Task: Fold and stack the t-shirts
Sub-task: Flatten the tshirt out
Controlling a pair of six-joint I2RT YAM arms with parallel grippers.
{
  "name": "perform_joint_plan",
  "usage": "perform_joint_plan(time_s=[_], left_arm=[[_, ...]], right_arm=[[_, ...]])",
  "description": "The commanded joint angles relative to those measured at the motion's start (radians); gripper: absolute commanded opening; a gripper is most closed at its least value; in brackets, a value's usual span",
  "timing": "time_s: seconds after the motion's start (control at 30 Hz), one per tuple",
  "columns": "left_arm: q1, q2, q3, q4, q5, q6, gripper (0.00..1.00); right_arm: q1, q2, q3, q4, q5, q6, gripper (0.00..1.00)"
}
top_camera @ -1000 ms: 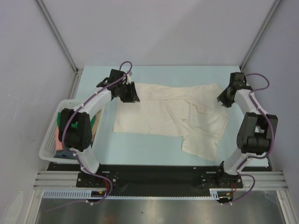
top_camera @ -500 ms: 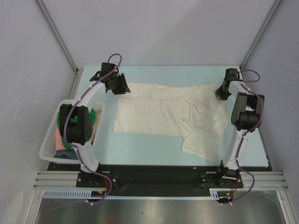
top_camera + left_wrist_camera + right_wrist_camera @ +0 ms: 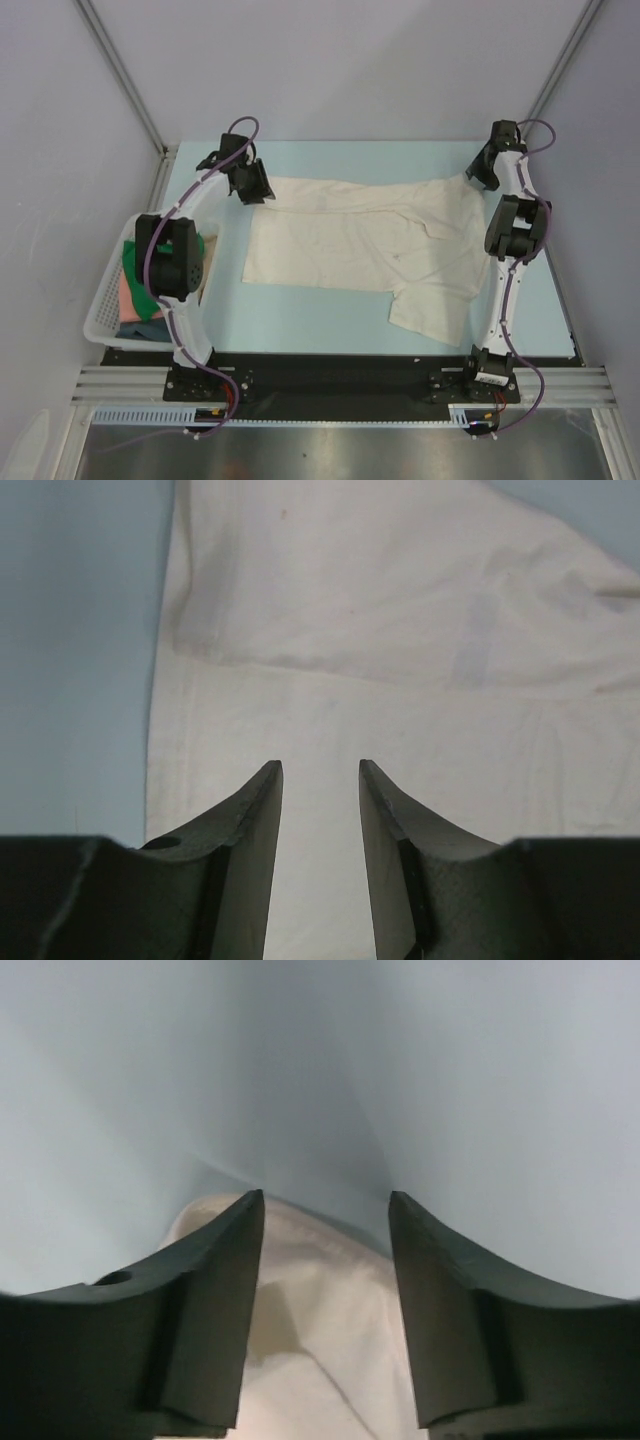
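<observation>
A large cream t-shirt (image 3: 360, 240) lies spread on the light blue table (image 3: 300, 310), partly folded, with one flap hanging toward the front right. My left gripper (image 3: 256, 187) is at the shirt's far left corner. In the left wrist view it (image 3: 320, 765) is open, with flat cream cloth (image 3: 400, 630) below and beyond the fingers. My right gripper (image 3: 478, 174) is at the shirt's far right corner. In the right wrist view it (image 3: 325, 1195) is open, with the cream corner (image 3: 320, 1300) lying between the jaws. Green (image 3: 139, 266), pink (image 3: 125, 295) and dark blue (image 3: 140, 328) shirts lie in the basket.
A white lattice basket (image 3: 100, 315) stands at the table's left edge beside the left arm. Grey walls and metal frame posts close in the back and both sides. A black rail with both arm bases runs along the near edge.
Both arms have stretched toward the back of the table. The left gripper moved back and left to the shirt's far left corner; the right gripper moved back and down to the far right corner.
</observation>
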Motion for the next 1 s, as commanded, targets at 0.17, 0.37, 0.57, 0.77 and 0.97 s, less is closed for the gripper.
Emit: perform_joint_plan(time_s=[0.17,0.37,0.57,0.77,0.97], left_arm=[[0.036,0.111,0.107,0.001,-0.047,-0.137,0.42],[0.048,0.063,-0.016,0.130,-0.044,-0.312,0.39],[0.063,0.043,-0.163,0.248,-0.022,-0.499,0.51],[0.073,0.051,-0.188,0.308,-0.044,-0.536,0.41],[0.079,0.054,-0.186,0.322,-0.053,-0.533,0.42]], right_arm=[[0.000,-0.266,-0.051,-0.129,-0.067,0.008,0.74],[-0.001,-0.518,-0.405,-0.037,-0.268,0.133,0.74],[0.031,-0.644,-0.653,0.057,-0.389,0.212,0.75],[0.057,-0.710,-0.758,0.054,-0.393,0.187,0.74],[0.052,-0.748,-0.797,0.040,-0.376,0.158,0.74]])
